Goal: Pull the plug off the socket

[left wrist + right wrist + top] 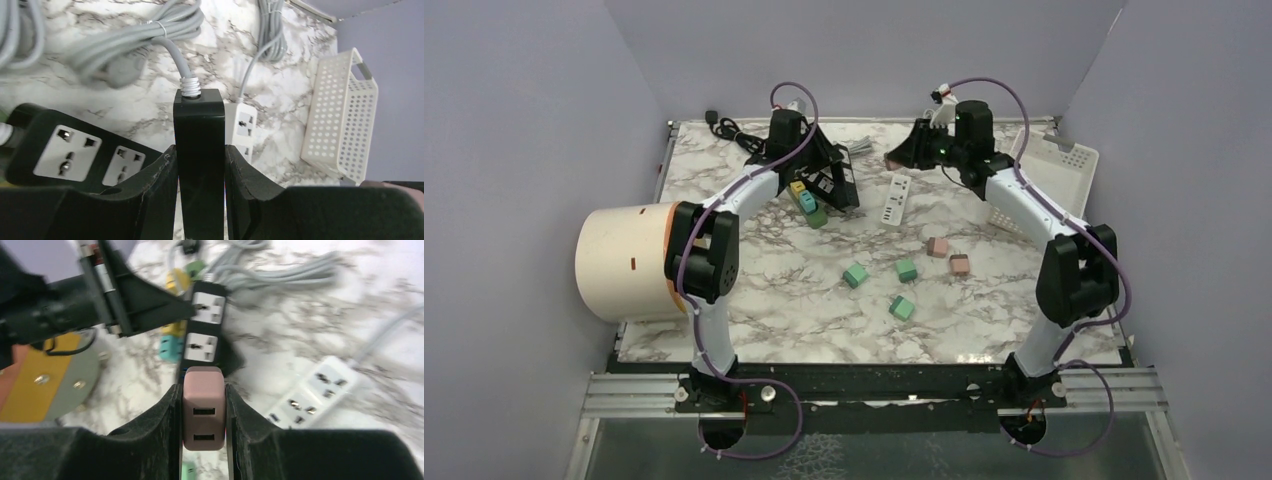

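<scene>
My right gripper (902, 153) (203, 407) is shut on a pink two-port USB plug (203, 405) (891, 160) and holds it in the air, apart from the black socket strip (204, 326) (836, 185). My left gripper (824, 178) (200, 167) is shut on that black strip (199, 130), seen edge-on, with a grey cable (175, 55) leaving its far end. The two sockets facing the right wrist camera are empty. The right wrist view is blurred.
A second black strip (75, 155) lies left of the held one. A white strip (895, 200) (312, 390) lies mid-table and a white basket (1056, 170) (340, 125) at the right. Yellow and teal plugs (807, 203), green and pink plugs (906, 270), a cream roll (624, 262).
</scene>
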